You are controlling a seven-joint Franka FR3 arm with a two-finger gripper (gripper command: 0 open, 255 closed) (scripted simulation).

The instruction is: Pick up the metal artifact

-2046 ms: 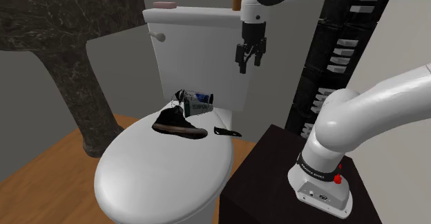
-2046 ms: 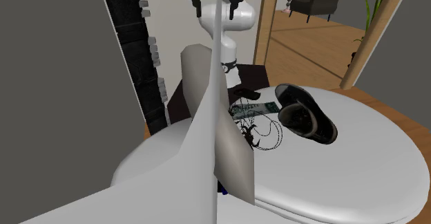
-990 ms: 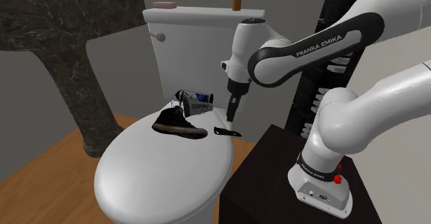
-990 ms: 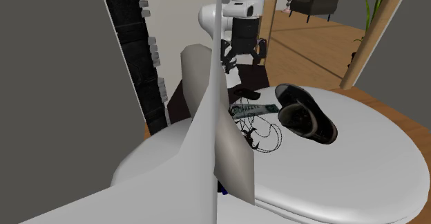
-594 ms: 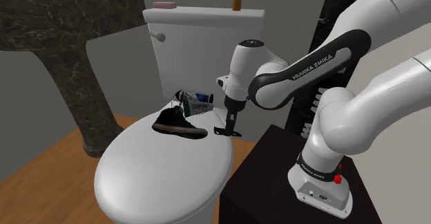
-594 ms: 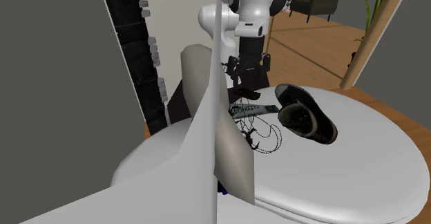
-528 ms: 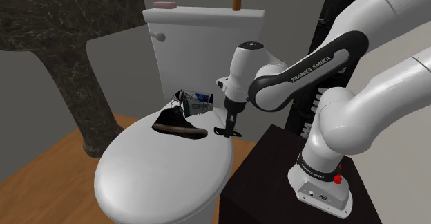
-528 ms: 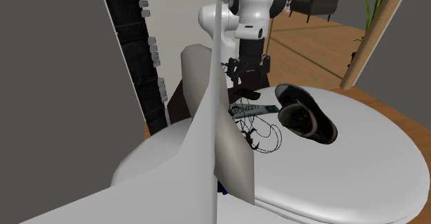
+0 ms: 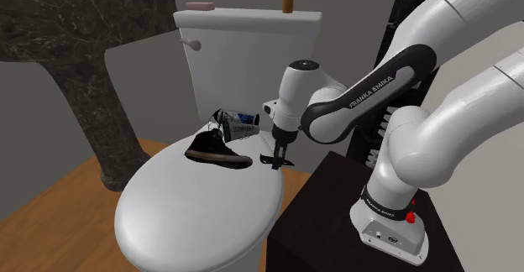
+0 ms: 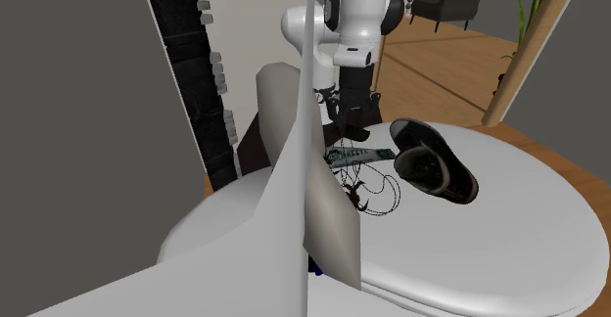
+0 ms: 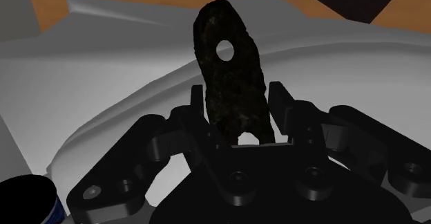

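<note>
The metal artifact (image 9: 267, 160) is a small, dark, flat piece with a round hole, lying on the white toilet lid (image 9: 201, 216) near the edge facing the stand. My black gripper (image 9: 278, 156) has come down onto it. In the second exterior view the gripper (image 10: 348, 117) stands over the artifact (image 10: 350, 131). In the wrist view the artifact (image 11: 228, 70) lies between the fingertips (image 11: 199, 101) of the gripper (image 11: 238, 99), which is open and straddles it closely. The artifact still rests on the lid (image 11: 124, 84).
A black shoe (image 9: 217, 149) and a printed box (image 9: 242, 126) with a wire tangle (image 10: 377, 190) lie on the lid beside the artifact. The toilet tank (image 9: 243, 52) rises just behind. A dark marble counter (image 9: 75, 27) stands at the shoulder view's left, and the dark stand (image 9: 327, 203) at its lower right.
The arm has swung down from in front of the tank to the lid. Over the last half second the gripper sank a little further, so its fingers now sit around the artifact.
</note>
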